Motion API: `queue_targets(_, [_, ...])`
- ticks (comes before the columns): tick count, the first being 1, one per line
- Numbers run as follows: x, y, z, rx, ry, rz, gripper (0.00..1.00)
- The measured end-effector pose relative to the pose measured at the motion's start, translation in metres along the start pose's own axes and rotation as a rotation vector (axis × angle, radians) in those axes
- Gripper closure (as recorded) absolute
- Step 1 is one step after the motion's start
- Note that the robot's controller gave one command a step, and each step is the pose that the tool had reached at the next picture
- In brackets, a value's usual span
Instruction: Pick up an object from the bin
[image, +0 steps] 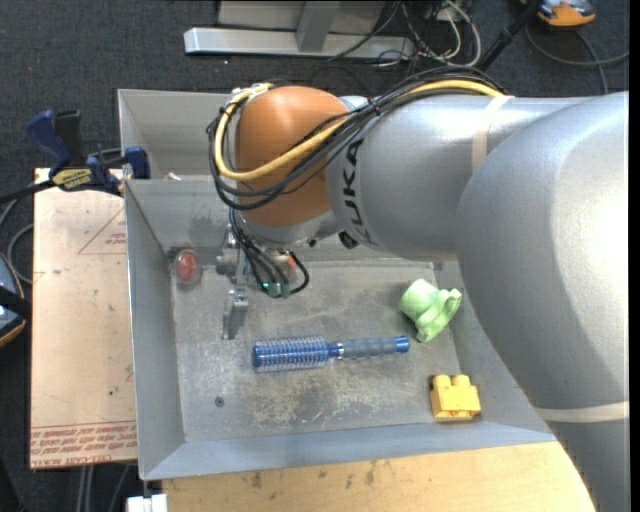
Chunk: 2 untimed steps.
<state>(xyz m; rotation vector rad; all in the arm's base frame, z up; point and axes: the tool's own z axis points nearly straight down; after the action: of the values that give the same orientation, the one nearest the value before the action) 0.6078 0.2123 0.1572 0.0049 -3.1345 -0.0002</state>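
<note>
My gripper (236, 315) hangs below the orange wrist cover in the left half of the bin, low over the floor. A small round red thing (186, 265) lies just to its left, against the left wall and apart from it. A blue hairbrush (325, 351) lies flat just right of and below the gripper, with its bristle head toward the gripper and its handle pointing right. Nothing shows in the gripper's grasp.
A light green plastic toy (430, 307) sits at the right side of the bin. A yellow building brick (455, 396) lies in the front right corner. The arm and its cables cover the back right of the bin.
</note>
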Motion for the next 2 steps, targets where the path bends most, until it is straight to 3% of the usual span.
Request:
queue_targets(1, [0.021,-0.067,0.052,0.002,-0.001,-0.091,0.00])
queue_targets(2, [0.060,-0.154,0.050,0.003,-0.004,-0.516,0.00])
